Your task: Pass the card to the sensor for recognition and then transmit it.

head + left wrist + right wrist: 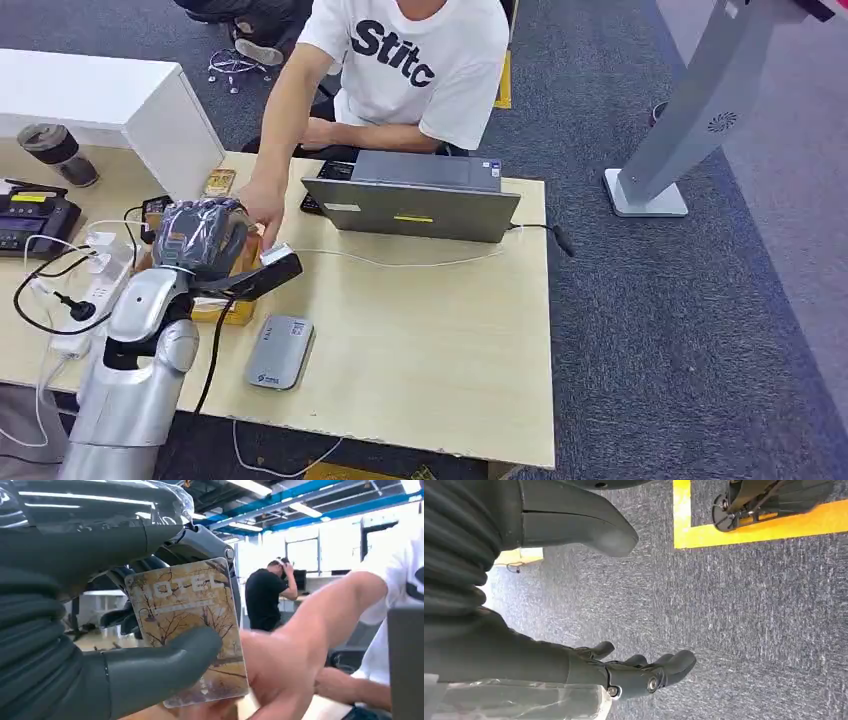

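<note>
The left hand [215, 240] is raised over the wooden table [430, 330], up beyond the grey card sensor [281, 351], and the card [192, 630] is clamped in it. In the left wrist view the hold is plain: a hotel card printed with bare autumn trees, pinched between the thick grey thumb [165, 667] on its face and the dark fingers [200, 542] behind it. The card is carried well clear of the sensor, which lies flat near the table's front edge, nothing touching it.

A person's hand [262, 205] is stretched in from the far side of the sensor and is met right at the robot's fingers; close up, that hand [280, 672] is seen against the card's lower edge, though whether the card is truly gripped by it cannot be told. The person is seated behind a grey laptop [412, 195], which stands farther back from the sensor and off toward the robot's right, a white cable trailing from it across the table.

The right hand [624, 672] is hung low over blue-grey carpet, nothing held, thumb and fingers kept apart, the fingers only lightly bent. On the sensor's left side, a white power strip [95, 290] and black cords are spread.
</note>
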